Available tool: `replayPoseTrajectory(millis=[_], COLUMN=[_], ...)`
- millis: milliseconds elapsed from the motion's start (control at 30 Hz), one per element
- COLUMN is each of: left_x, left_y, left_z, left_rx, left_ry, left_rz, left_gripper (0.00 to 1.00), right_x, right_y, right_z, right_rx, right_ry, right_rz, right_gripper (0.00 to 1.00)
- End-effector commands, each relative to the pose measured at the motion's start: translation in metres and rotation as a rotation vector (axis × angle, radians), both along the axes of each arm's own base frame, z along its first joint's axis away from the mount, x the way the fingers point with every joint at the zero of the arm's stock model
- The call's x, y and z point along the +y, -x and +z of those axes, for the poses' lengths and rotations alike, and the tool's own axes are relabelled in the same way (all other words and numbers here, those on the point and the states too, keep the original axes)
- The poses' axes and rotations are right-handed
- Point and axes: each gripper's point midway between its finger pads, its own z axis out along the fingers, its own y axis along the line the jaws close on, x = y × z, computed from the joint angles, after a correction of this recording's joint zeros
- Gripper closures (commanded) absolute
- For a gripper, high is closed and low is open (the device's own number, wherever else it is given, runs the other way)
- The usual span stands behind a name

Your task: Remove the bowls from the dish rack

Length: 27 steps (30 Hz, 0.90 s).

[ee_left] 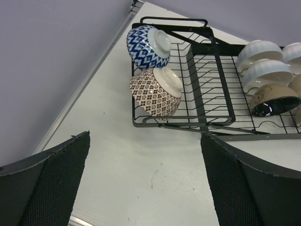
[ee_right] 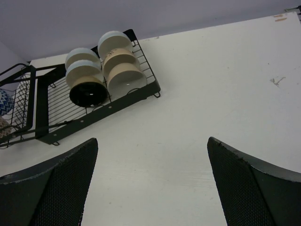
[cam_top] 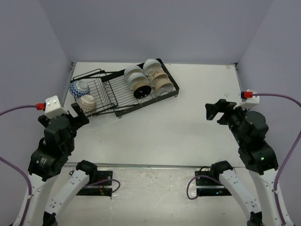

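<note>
The black wire dish rack lies slanted at the back left of the table. Its basket section holds a blue-and-white bowl and a brown-patterned bowl. Its tray section holds several bowls on edge: white ones, tan ones and one with a dark inside. My left gripper is open and empty, just short of the basket end; its view shows the patterned bowl and the blue one. My right gripper is open and empty, right of the rack.
Lilac walls close in the table on three sides. A metal strip runs along the table's left edge. Bare white table lies between the rack and the arm bases.
</note>
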Motion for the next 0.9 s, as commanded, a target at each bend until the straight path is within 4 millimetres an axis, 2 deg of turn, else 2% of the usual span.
replayPoseTrajectory(millis=[0,167,267,467,567,633,667,733,767,800,867], left_x=[-0.004,-0.005,-0.006,-0.027,-0.042,-0.052,-0.055,-0.061,-0.057,-0.046,-0.031], left_y=[-0.005,-0.007,-0.010,-0.027,-0.046,-0.066,-0.072,-0.097,-0.103,-0.122,-0.142], left_z=[0.008,0.010,0.016,0.038,0.050,0.048,0.060,0.057,0.075,0.069,0.078], left_rx=[-0.029,-0.032,-0.035,-0.085,-0.128,-0.100,-0.114,-0.077,-0.107,-0.076,-0.093], left_ry=[-0.003,-0.001,0.010,0.090,0.139,0.174,0.190,0.180,0.193,0.205,0.265], left_rz=[-0.021,-0.024,-0.021,-0.084,-0.122,-0.110,-0.109,-0.090,-0.067,-0.022,-0.035], left_gripper=[0.00,0.00,0.00,0.00,0.00,0.00,0.00,0.00,0.00,0.00,0.00], right_x=[-0.004,-0.001,0.011,0.031,0.039,0.044,0.050,0.055,0.058,0.062,0.063], right_y=[-0.003,-0.003,-0.002,0.000,0.002,0.004,0.006,0.009,0.010,0.013,0.014], right_z=[0.005,0.006,0.006,0.006,0.007,0.006,0.007,0.006,0.007,0.007,0.008], right_rx=[-0.024,-0.030,-0.034,-0.039,-0.044,-0.043,-0.046,-0.049,-0.051,-0.055,-0.057], right_ry=[0.013,0.003,-0.011,-0.027,-0.038,-0.043,-0.049,-0.057,-0.060,-0.065,-0.067], right_rz=[-0.020,-0.010,0.058,0.169,0.218,0.248,0.281,0.317,0.334,0.360,0.372], right_gripper=[0.01,0.01,0.01,0.01,0.01,0.01,0.01,0.01,0.01,0.01,0.01])
